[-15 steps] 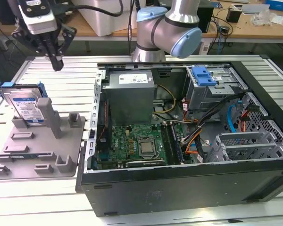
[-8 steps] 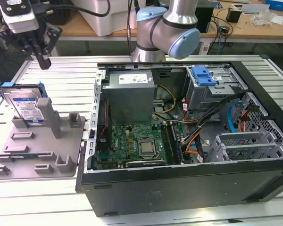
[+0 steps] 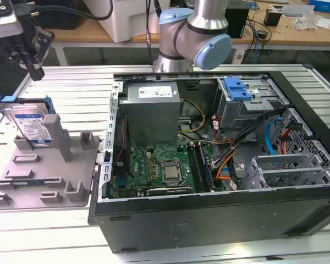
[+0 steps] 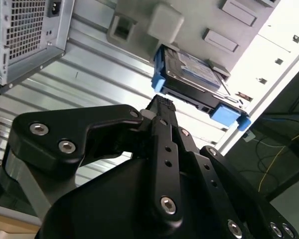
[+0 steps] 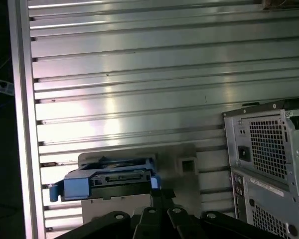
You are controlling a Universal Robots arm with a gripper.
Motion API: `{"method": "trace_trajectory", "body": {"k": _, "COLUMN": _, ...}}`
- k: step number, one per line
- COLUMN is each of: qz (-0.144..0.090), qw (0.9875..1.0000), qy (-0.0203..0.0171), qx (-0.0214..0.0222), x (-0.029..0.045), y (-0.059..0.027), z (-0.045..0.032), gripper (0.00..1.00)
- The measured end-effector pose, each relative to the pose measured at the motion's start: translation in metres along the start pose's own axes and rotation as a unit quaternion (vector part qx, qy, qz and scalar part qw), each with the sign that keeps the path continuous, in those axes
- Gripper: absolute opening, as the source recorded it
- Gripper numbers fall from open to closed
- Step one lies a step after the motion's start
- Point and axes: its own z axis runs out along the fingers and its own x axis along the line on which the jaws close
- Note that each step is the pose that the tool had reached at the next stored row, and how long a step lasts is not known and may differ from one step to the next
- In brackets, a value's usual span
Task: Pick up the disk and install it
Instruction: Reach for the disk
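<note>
The disk (image 3: 27, 124) is a silver hard drive with a blue-and-white label and blue side rails. It stands on edge in a grey holder (image 3: 44, 176) at the exterior view's left. The disk (image 4: 192, 72) and the disk (image 5: 109, 177) appear in both wrist views, seated in the holder. My black gripper (image 3: 37, 72) hangs in the air above and behind the disk, apart from it. In the second wrist view the gripper (image 4: 162, 103) has its fingers together with nothing between them. Its tip (image 5: 162, 191) lies just short of the disk in the first wrist view.
An open computer case (image 3: 297, 220) lies on the slatted metal table (image 3: 71, 88) at the exterior view's right, with a motherboard (image 3: 159, 168), a grey power supply box (image 3: 152, 110) and a drive cage topped by a blue bracket (image 3: 236, 88). The arm's base (image 3: 192, 33) stands behind the case.
</note>
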Motion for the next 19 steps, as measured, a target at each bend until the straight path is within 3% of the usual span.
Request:
{"method": "trace_trajectory", "body": {"k": 11, "qz": 0.003, "qw": 1.0, "qy": -0.0001, "qx": 0.0, "x": 0.044, "y": 0.0037, "z": 0.0014, "gripper": 0.11}}
{"method": "trace_trajectory", "body": {"k": 19, "qz": 0.003, "qw": 1.0, "qy": -0.0001, "qx": 0.0005, "x": 0.0456, "y": 0.0036, "z": 0.0013, "gripper": 0.11}}
